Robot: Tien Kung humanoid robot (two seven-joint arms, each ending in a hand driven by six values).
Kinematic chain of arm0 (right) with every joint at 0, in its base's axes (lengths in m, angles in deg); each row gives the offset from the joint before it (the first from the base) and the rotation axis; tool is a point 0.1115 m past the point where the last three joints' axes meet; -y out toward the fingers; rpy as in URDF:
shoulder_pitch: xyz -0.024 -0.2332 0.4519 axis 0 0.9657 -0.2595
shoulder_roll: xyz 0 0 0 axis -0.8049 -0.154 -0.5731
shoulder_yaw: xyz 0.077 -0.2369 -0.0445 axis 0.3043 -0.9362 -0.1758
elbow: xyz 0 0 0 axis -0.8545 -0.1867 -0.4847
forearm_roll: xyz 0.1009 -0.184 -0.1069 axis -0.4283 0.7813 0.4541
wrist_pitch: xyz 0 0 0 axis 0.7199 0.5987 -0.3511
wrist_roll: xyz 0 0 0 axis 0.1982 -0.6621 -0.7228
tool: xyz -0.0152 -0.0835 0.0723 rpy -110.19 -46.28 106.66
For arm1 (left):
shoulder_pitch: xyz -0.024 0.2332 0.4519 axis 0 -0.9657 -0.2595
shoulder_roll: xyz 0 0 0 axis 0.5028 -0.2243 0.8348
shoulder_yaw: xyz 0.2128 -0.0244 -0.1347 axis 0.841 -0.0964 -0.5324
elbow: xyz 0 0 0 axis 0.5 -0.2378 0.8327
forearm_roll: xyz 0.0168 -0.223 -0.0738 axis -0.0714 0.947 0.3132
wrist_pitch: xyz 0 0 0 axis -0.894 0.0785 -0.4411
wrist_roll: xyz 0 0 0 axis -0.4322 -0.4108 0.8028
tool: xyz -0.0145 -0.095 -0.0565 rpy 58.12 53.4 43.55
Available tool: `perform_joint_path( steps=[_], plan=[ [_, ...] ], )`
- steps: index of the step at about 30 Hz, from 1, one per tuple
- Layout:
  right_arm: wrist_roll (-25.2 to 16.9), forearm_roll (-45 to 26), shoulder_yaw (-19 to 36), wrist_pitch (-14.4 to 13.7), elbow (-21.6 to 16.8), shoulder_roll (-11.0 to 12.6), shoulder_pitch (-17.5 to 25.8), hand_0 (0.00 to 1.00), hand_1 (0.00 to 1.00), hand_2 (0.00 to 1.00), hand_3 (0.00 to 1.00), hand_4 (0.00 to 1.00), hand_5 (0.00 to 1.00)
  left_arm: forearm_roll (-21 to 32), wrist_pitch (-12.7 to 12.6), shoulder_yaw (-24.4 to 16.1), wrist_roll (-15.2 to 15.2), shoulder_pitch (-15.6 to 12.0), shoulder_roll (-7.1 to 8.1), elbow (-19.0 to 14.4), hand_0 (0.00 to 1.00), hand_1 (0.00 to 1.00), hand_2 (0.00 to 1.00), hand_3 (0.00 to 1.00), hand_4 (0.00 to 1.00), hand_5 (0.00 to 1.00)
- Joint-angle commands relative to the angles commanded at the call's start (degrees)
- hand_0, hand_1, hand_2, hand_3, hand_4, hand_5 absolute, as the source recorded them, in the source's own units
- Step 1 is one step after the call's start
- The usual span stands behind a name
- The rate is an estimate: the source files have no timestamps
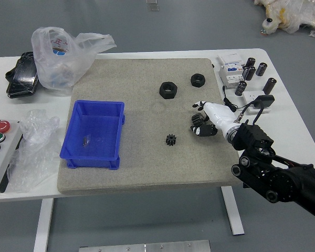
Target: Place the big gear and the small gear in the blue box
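Note:
My right hand [197, 117] reaches in from the right over the mat. Its fingers and thumb are on either side of the big gear [198, 119], which looks tilted and is partly covered by the fingers and thumb. To its lower left the small black gear [171, 139] lies flat on the mat. The blue box [94, 156] stands on the left part of the mat, with a small mark or scrap visible on its floor. My left arm is out of view.
Two black nuts, one nearer [168, 90] and one farther [198, 80], lie behind the gears. A white device [231, 70] and several black cylinders stand at the right rear. Plastic bags [63, 60] and a button panel [4, 152] occupy the left side.

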Motion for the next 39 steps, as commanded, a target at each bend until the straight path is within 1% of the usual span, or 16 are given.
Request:
perform_joint_path(
  steps=[4, 5, 6, 13, 16, 17, 22, 23, 28, 29, 31, 35, 36, 39],
  plan=[
    [-0.6, 1.0, 1.4, -1.0, -1.5, 0.4, 0.3, 0.298, 0.574, 0.811, 0.852, 0.768, 0.26, 0.0, 0.0, -0.1, 0.1, -0.1, -0.08, 0.0, 0.646, 0.648, 0.619, 0.736, 0.644, 0.265],
    [-0.7, 1.1, 1.6, -1.1, -1.7, 0.4, 0.3, 0.299, 0.571, 0.801, 0.845, 0.804, 0.294, 0.0, 0.0, -0.1, 0.1, -0.1, -0.09, 0.0, 0.646, 0.648, 0.618, 0.736, 0.645, 0.266],
    [-0.8, 1.2, 1.7, -1.2, -1.9, 0.5, 0.2, 0.299, 0.571, 0.801, 0.845, 0.804, 0.294, 0.0, 0.0, -0.1, 0.1, -0.1, -0.1, 0.0, 0.646, 0.648, 0.618, 0.736, 0.645, 0.266],
    [-0.9, 1.4, 1.4, -1.4, -2.0, 0.6, 0.3, 0.302, 0.573, 0.796, 0.843, 0.81, 0.282, 0.2, 0.0, 0.1, 0.3, 0.0, -0.1, 0.0, 0.645, 0.648, 0.619, 0.735, 0.645, 0.265],
    [-0.7, 1.6, 0.9, -1.0, -1.6, 0.6, 0.2, 0.302, 0.573, 0.796, 0.843, 0.81, 0.282, 0.2, 0.0, 0.1, 0.3, -0.1, -0.08, 0.0, 0.645, 0.648, 0.619, 0.735, 0.645, 0.265],
    [-0.6, 1.6, 0.7, -0.7, -1.3, 0.6, 0.1, 0.309, 0.579, 0.798, 0.844, 0.866, 0.349, 0.2, 0.0, 0.1, 0.3, -0.1, -0.06, 0.0, 0.645, 0.648, 0.618, 0.734, 0.644, 0.266],
    [-0.2, 1.1, -0.7, 0.4, -0.4, 0.4, -0.6, 0.309, 0.579, 0.798, 0.844, 0.866, 0.349, 0.2, 0.0, 0.2, 0.3, 0.0, -0.03, 0.0, 0.645, 0.648, 0.618, 0.734, 0.644, 0.266],
    [-0.1, 0.9, -1.1, 0.5, -0.1, 0.3, -0.8, 0.316, 0.58, 0.739, 0.828, 0.936, 0.432, 0.2, 0.0, 0.1, 0.4, 0.0, -0.03, 0.0, 0.643, 0.646, 0.616, 0.732, 0.643, 0.267],
    [0.2, -0.6, -3.4, 0.2, 1.2, -0.3, -1.5, 0.316, 0.58, 0.739, 0.828, 0.936, 0.432, 0.3, 0.1, 0.3, 0.6, 0.2, -0.09, 0.0, 0.643, 0.646, 0.616, 0.732, 0.643, 0.267],
    [0.2, -0.9, -3.8, 0.1, 1.4, -0.4, -1.6, 0.299, 0.51, 0.506, 0.616, 0.49, 0.151, 0.3, 0.1, 0.3, 0.7, 0.2, -0.09, 0.0, 0.64, 0.646, 0.616, 0.731, 0.643, 0.267],
    [0.1, -1.4, -4.4, -0.3, 1.7, -0.6, -1.7, 0.299, 0.51, 0.506, 0.616, 0.49, 0.151, 0.3, 0.1, 0.3, 0.7, 0.2, -0.08, 0.0, 0.64, 0.646, 0.616, 0.731, 0.643, 0.267],
    [-0.7, -2.6, -4.9, -2.3, 1.9, -0.8, -1.6, 0.299, 0.51, 0.506, 0.616, 0.49, 0.151, 0.4, 0.0, 0.3, 1.0, 0.2, -0.08, 0.0, 0.64, 0.646, 0.616, 0.731, 0.643, 0.267],
    [-0.8, -2.8, -5.0, -2.6, 1.9, -0.7, -1.6, 0.281, 0.462, 0.374, 0.455, 0.332, 0.028, 0.4, 0.0, 0.3, 1.0, 0.2, -0.09, 0.0, 0.639, 0.646, 0.615, 0.729, 0.643, 0.268],
    [-1.3, -3.1, -5.0, -3.4, 1.8, -0.6, -1.6, 0.281, 0.462, 0.374, 0.455, 0.332, 0.028, 0.4, 0.0, 0.3, 1.1, 0.2, -0.09, 0.0, 0.639, 0.646, 0.615, 0.729, 0.643, 0.268]
  ],
)
